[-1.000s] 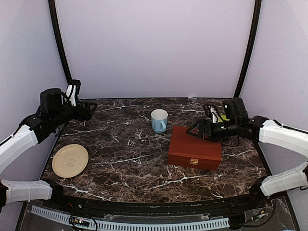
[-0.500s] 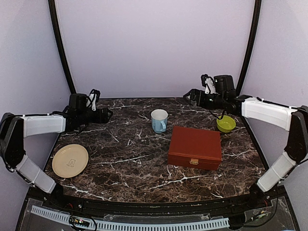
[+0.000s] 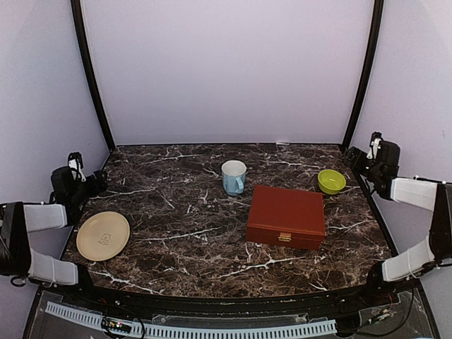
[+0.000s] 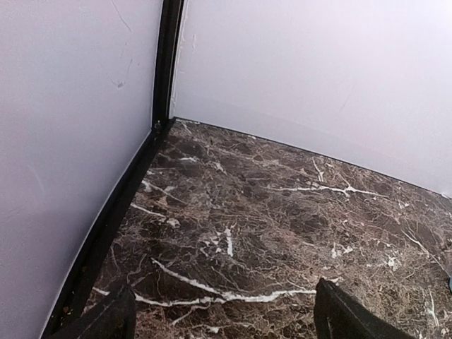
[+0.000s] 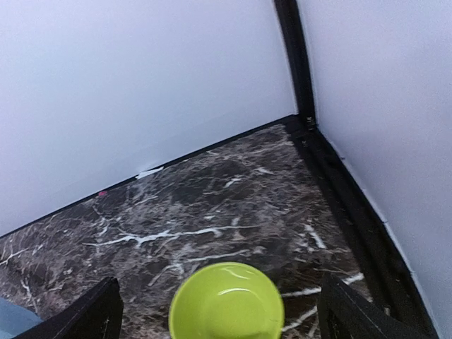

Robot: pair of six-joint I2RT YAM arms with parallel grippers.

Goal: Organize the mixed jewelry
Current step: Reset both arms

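Two robot arms sit at opposite edges of a dark marble surface. The left fingers stand wide apart above the stone near the left wall, gripping nothing. The right fingers are spread just as wide, also empty, to the right of a green bowl. A red-brown box lies closed right of centre, a blue mug near it and a cream plate well apart. The mixed jewelry cannot be made out in any view.
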